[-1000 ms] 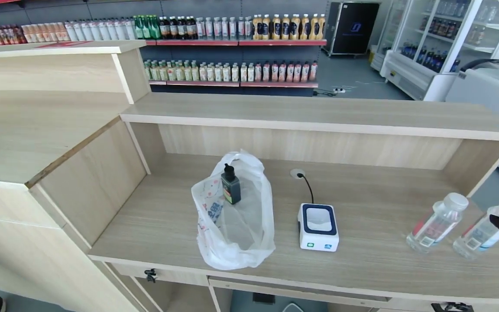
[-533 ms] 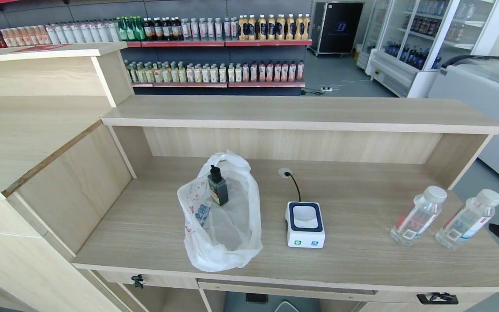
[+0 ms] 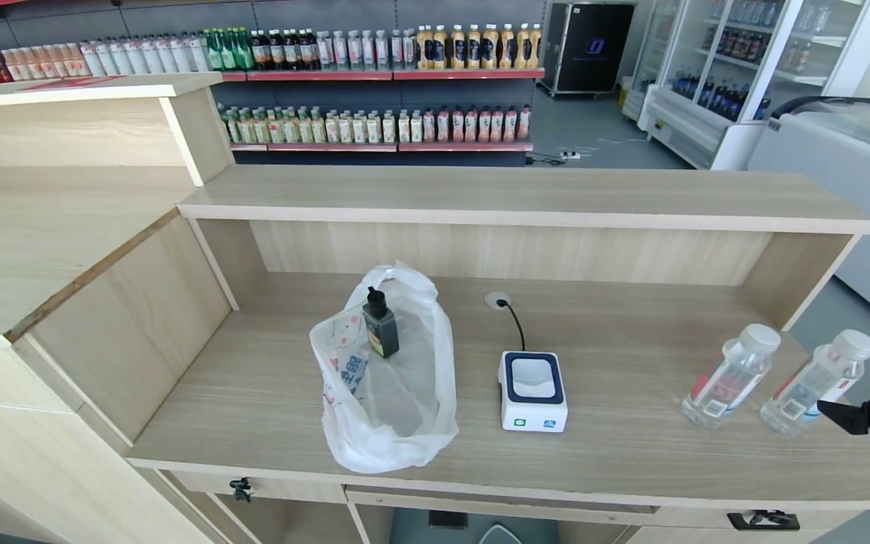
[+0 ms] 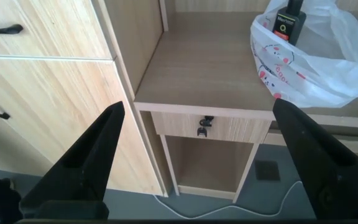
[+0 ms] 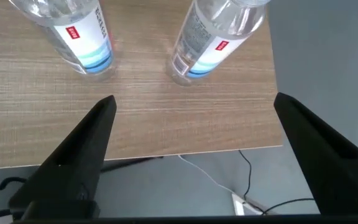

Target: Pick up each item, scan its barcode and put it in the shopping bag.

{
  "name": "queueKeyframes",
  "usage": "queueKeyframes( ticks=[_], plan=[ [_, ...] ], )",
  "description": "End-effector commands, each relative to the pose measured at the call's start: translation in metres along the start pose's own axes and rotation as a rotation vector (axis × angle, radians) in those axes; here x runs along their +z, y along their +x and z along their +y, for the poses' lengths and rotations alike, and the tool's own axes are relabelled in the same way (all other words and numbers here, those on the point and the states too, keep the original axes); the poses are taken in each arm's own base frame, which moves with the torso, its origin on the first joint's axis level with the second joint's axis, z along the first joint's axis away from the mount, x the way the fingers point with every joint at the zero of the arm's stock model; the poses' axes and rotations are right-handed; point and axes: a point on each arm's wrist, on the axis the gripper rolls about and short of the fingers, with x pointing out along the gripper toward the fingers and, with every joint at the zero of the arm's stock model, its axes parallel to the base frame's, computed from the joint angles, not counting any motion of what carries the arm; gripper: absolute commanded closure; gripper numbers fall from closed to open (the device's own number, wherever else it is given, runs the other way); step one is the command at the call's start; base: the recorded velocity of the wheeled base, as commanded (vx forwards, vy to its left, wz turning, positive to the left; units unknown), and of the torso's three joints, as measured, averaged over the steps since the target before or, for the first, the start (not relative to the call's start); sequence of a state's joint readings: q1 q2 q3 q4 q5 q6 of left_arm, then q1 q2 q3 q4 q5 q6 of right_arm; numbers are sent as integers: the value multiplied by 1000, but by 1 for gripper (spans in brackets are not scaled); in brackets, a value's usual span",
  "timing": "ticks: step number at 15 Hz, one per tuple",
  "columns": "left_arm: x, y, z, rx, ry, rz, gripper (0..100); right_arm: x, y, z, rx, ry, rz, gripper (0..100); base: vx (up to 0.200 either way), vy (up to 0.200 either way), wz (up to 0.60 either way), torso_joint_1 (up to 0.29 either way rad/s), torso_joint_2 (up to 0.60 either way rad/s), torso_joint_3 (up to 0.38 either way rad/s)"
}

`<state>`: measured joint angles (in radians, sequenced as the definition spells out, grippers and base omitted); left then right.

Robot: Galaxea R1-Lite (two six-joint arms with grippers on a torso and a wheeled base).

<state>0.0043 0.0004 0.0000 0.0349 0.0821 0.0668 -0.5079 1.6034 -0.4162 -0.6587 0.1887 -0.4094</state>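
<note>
Two clear water bottles stand at the counter's right end, one [image 3: 731,375] left of the other [image 3: 816,381]. My right gripper [image 5: 194,102] hovers open off the counter's right front corner, just short of the bottles [image 5: 79,31] [image 5: 219,34]; one of its fingers [image 3: 843,415] shows beside the right-hand bottle. A white shopping bag [image 3: 386,370] lies open mid-counter with a dark bottle [image 3: 379,325] upright inside. The white scanner [image 3: 532,391] sits right of the bag. My left gripper [image 4: 197,109] hangs open in front of the counter's left end, apart from the bag [image 4: 316,56].
The wooden counter [image 3: 631,453] has a raised back shelf and a tall side cabinet [image 3: 65,249] on the left. The scanner's cable runs back to a hole [image 3: 497,301]. Drawers [image 4: 210,124] sit below the front edge.
The head camera shifted early on. Since then my right gripper has moved left, closer to the right-hand water bottle. Bottles, bag and scanner have stayed put.
</note>
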Motion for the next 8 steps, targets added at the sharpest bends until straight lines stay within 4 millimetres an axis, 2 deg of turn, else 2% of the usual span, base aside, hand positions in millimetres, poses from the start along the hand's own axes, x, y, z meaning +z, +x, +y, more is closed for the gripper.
queueKeyframes(
  ticks=[1, 6, 8],
  plan=[
    [0, 0, 0, 1, 1, 0, 0, -6, 7, 2, 19, 5, 34, 0, 0, 0, 0, 0, 0, 0],
    [0, 0, 0, 1, -1, 0, 0, 18, -33, -4, 127, -4, -197, 0, 0, 0, 0, 0, 0, 0],
    [0, 0, 0, 1, 1, 0, 0, 22, -45, -1, 134, -5, -232, 0, 0, 0, 0, 0, 0, 0]
  ],
)
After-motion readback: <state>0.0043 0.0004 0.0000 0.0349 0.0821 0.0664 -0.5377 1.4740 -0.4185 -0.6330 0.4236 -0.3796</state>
